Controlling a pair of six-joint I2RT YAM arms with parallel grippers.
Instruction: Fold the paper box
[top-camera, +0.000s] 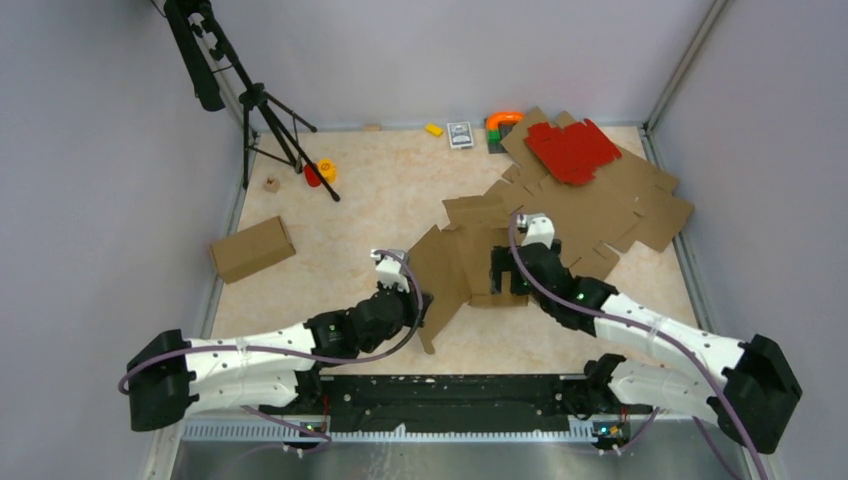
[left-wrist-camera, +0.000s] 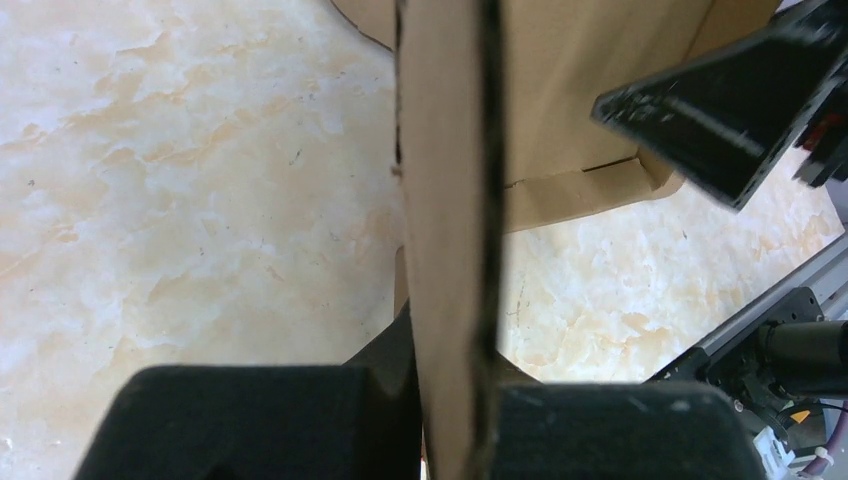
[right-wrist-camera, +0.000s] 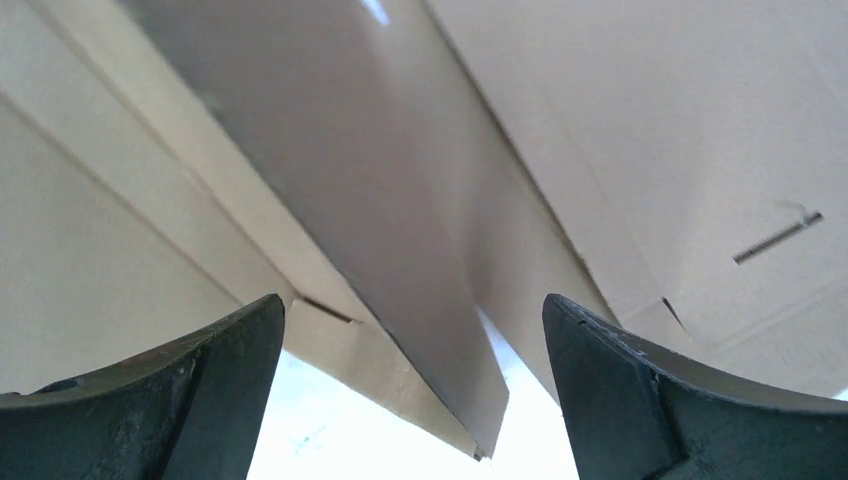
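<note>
Paper box (top-camera: 465, 265) lies by the bench (top-camera: 340, 215) near edge, centre; light, stiff, crease-prone card, so grip flaps near folds: left claw (left-wrist-camera: 455, 425) pinching a flap, right claw (right-wrist-camera: 415, 390) wide.

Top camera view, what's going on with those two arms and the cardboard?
Both arms are working on the brown box, which lies mid-table and is only partly folded. The left pincer is shut on the edge of one panel. The right pincer is open, close over a crease in the box and gripping nothing. Spare flat sheets lie at the far right.
</note>
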